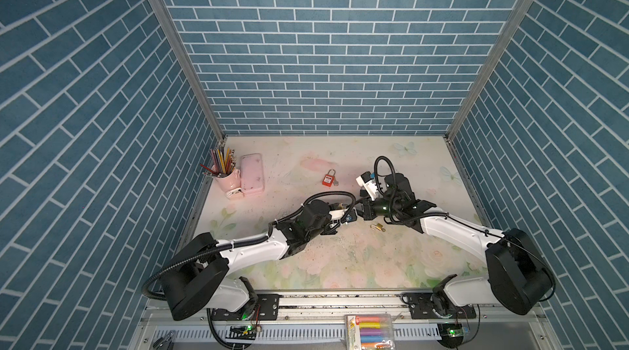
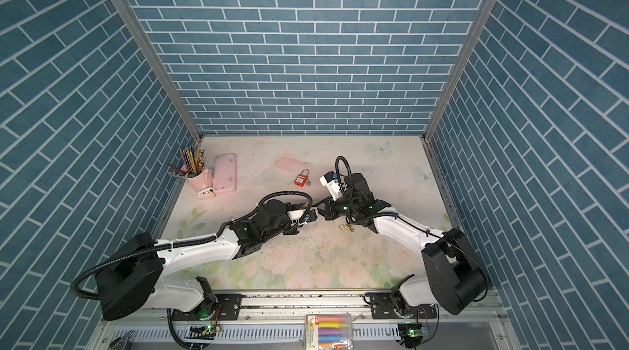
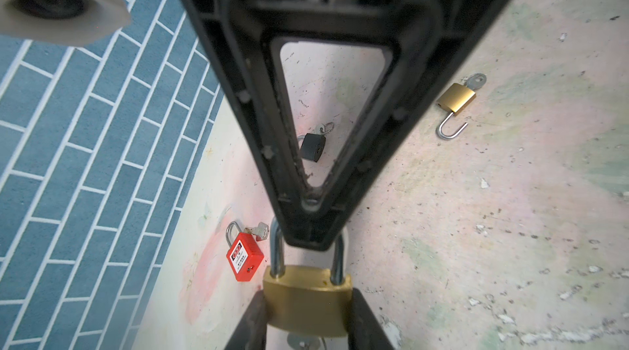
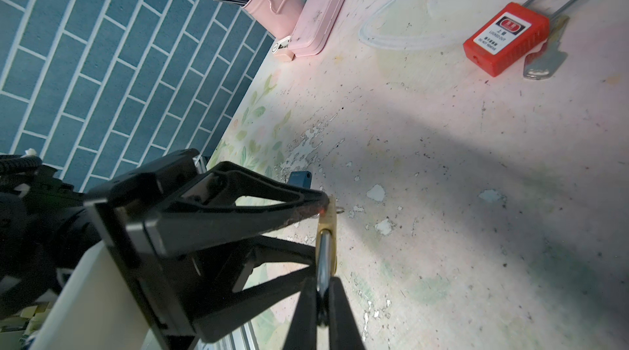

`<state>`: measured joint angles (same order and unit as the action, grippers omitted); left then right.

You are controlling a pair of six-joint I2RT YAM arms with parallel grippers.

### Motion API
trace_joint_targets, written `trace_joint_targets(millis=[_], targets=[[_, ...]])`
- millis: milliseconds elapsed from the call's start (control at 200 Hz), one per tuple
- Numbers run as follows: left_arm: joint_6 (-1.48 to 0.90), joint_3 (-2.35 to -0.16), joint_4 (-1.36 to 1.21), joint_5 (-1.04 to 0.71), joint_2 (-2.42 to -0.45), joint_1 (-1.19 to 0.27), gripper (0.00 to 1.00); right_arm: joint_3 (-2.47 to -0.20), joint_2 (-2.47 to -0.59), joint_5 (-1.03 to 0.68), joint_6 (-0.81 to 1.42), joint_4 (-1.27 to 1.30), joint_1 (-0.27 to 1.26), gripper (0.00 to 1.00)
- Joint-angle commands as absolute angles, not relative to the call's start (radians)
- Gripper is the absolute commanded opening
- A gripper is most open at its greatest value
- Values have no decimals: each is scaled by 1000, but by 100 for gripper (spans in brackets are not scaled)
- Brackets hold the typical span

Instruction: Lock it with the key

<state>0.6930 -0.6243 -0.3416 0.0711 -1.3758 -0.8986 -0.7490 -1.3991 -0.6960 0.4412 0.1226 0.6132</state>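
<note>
A large brass padlock (image 3: 308, 300) is held above the table between both arms. My left gripper (image 3: 308, 311) is shut on its body, one finger on each side. My right gripper (image 4: 323, 288) is shut on its steel shackle (image 4: 323, 260), and its black fingertip (image 3: 309, 229) fills the shackle loop. Both shackle legs meet the body. A silver key (image 3: 303, 343) shows at the base of the body. In both top views the two grippers meet mid-table, left gripper (image 1: 345, 215) (image 2: 308, 215) against right gripper (image 1: 360, 210) (image 2: 321, 210).
A red padlock (image 1: 328, 178) (image 4: 507, 42) with a key lies behind the grippers. A small brass padlock (image 1: 377, 227) (image 3: 454, 100) with open shackle lies in front. A black padlock (image 3: 312, 146) lies farther off. A pink pencil cup (image 1: 226, 178) and a pink case (image 1: 252, 174) stand at the back left.
</note>
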Motion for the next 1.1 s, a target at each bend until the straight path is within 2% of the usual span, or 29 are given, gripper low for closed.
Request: trace_joint_targets(millis=[0, 1095], targets=[[672, -730, -559, -85, -1339, -922, 0, -728, -1446, -747, 448, 113, 633, 0], [611, -868, -768, -197, -1456, -920, 0, -645, -1566, -812, 538, 270, 635, 0]])
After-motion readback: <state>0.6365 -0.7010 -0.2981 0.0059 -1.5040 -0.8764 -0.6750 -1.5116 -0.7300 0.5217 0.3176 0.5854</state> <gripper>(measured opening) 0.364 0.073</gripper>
